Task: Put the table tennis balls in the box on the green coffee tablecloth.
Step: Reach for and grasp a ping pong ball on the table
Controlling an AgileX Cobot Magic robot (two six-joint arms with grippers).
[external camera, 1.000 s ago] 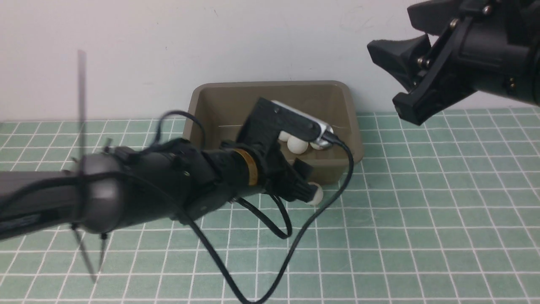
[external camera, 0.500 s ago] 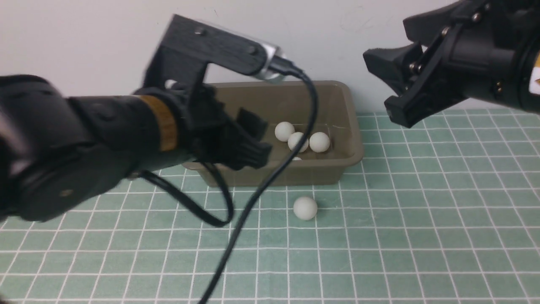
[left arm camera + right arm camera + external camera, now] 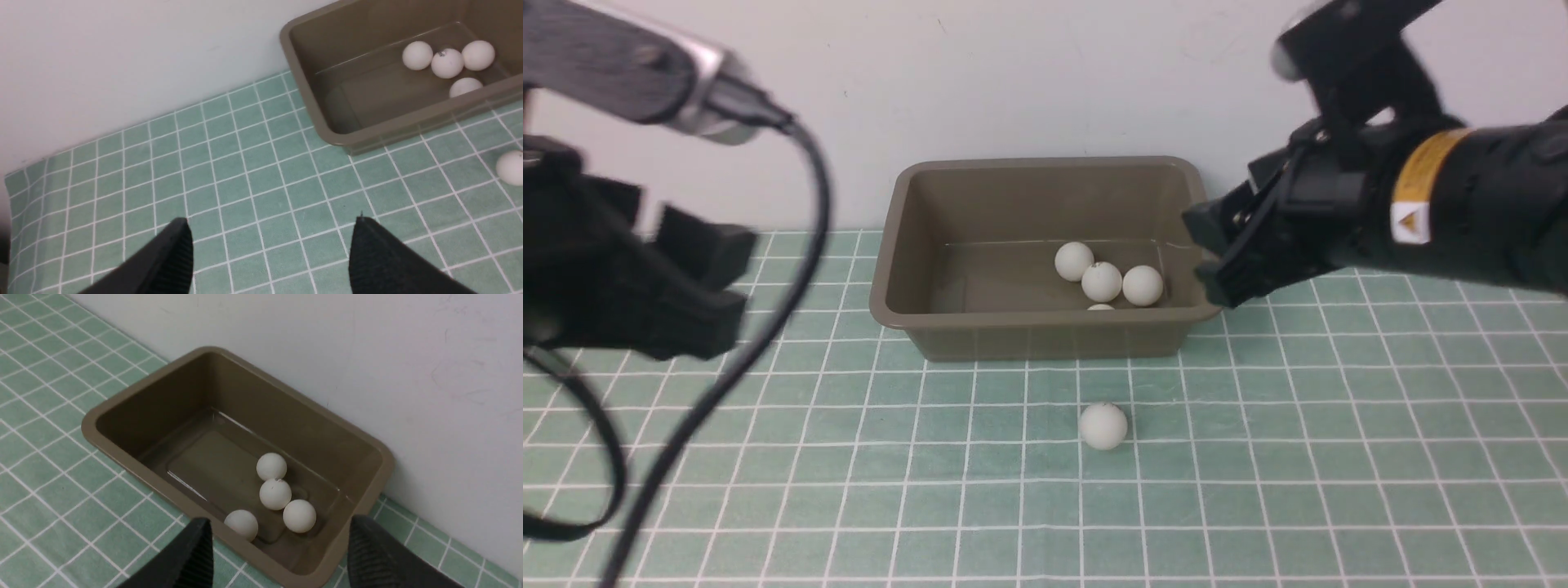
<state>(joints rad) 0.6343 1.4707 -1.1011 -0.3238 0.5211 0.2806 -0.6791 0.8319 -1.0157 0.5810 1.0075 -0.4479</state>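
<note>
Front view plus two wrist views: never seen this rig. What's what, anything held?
It's a robot with two arms, each ending in a two-finger gripper. The front view looks forward from between the arms; the other two come from wrist cameras, so the black prongs there are gripper fingers. On the green checked tablecloth stands an olive-brown box with four table tennis balls inside. A fifth ball lies on the cloth in front of the box. The left gripper and right gripper are both open and hold nothing.
</note>
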